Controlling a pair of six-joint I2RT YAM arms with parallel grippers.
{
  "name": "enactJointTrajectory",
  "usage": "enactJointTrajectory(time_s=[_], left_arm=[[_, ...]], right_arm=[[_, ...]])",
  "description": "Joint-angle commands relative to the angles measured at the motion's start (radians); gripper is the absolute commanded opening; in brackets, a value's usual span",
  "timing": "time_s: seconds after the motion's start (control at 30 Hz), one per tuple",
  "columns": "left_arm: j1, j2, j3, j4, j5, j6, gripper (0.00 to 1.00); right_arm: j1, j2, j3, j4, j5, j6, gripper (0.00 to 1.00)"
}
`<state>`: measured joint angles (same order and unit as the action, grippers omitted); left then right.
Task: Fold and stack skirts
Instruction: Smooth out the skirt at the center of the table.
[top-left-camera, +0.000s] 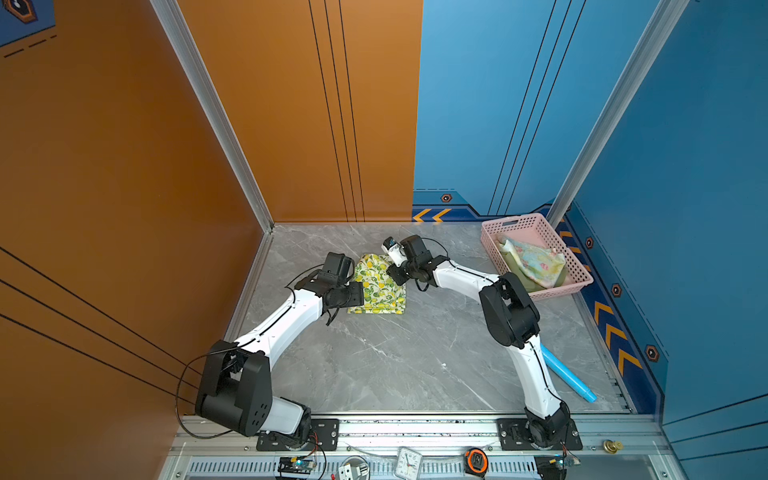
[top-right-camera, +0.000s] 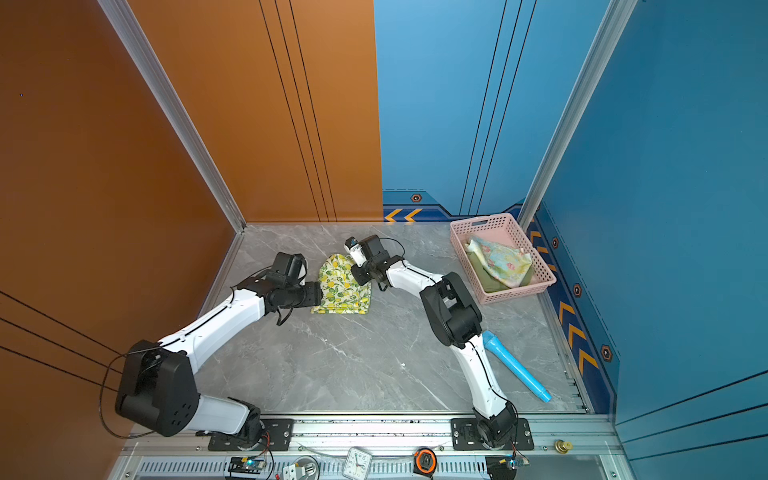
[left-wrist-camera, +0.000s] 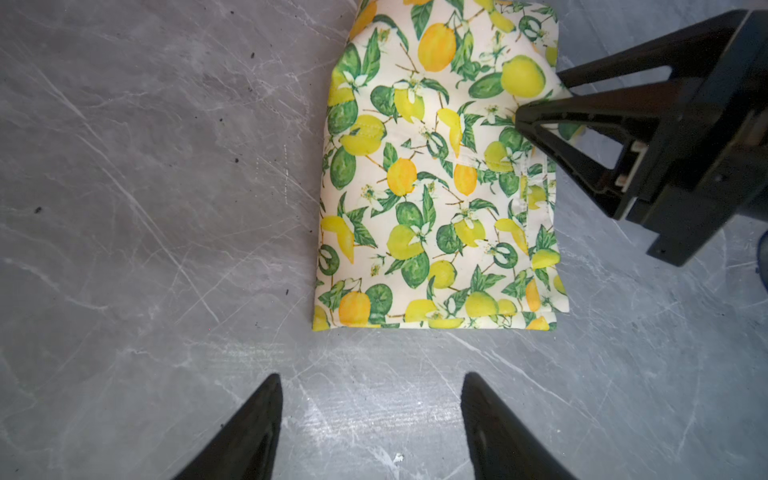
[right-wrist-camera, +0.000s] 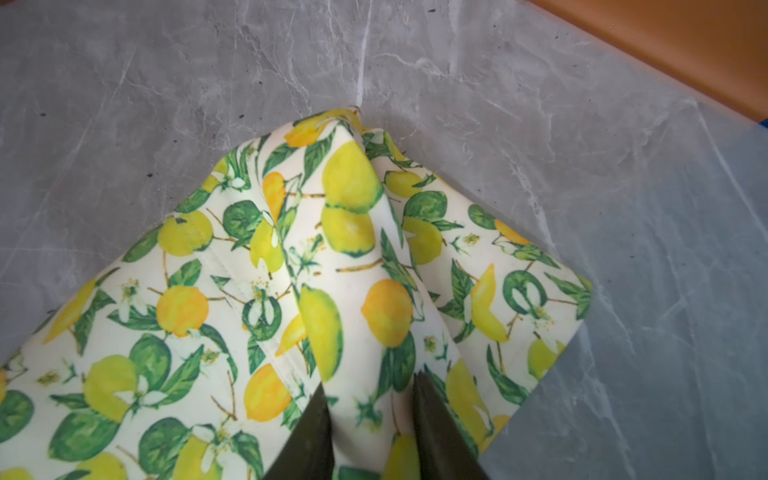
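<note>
The white lemon-print skirt (top-left-camera: 380, 286) (top-right-camera: 344, 286) lies folded on the grey marble table (top-left-camera: 395, 357), at the back between the two arms. My right gripper (right-wrist-camera: 371, 384) is shut on a raised ridge of this skirt (right-wrist-camera: 353, 291) near its far right edge; cloth fills the gap between its fingers. The left wrist view shows the same gripper (left-wrist-camera: 540, 97) at the skirt's (left-wrist-camera: 436, 187) edge. My left gripper (left-wrist-camera: 372, 376) is open over bare table, just off the skirt's left side. The pastel flowered skirt (top-left-camera: 534, 259) lies on the olive green skirt (top-left-camera: 524, 283) inside the basket.
The pink perforated basket (top-left-camera: 519, 222) (top-right-camera: 488, 222) stands at the back right corner against the blue wall. A blue tube (top-left-camera: 569, 376) (top-right-camera: 517, 368) lies on the table by the right arm's base. A clock (top-left-camera: 409, 461) and a tape measure (top-left-camera: 476, 460) sit beyond the front rail.
</note>
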<state>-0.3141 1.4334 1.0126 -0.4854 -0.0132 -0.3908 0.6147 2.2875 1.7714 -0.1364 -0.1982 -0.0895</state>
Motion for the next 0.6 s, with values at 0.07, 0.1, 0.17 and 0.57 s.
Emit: enactJointTrajectory(time_s=[0.07,0.1,0.17,0.57], left_arm=[[0.002,0.005,0.010,-0.002,0.014,-0.010,0.69],[0.002,0.005,0.011,-0.002,0.016,-0.011,0.69],[0.002,0.005,0.041,-0.002,0.017,-0.011,0.69],[-0.036,0.048,0.065,-0.004,-0.012,-0.006,0.69]], right_arm=[[-0.017,0.009,0.076,-0.034,0.017,0.004,0.24],[-0.021,0.012,0.085,-0.036,0.023,0.004,0.22],[-0.030,0.016,0.091,-0.037,0.032,0.005,0.19],[-0.076,0.063,0.107,-0.044,-0.012,0.058,0.31]])
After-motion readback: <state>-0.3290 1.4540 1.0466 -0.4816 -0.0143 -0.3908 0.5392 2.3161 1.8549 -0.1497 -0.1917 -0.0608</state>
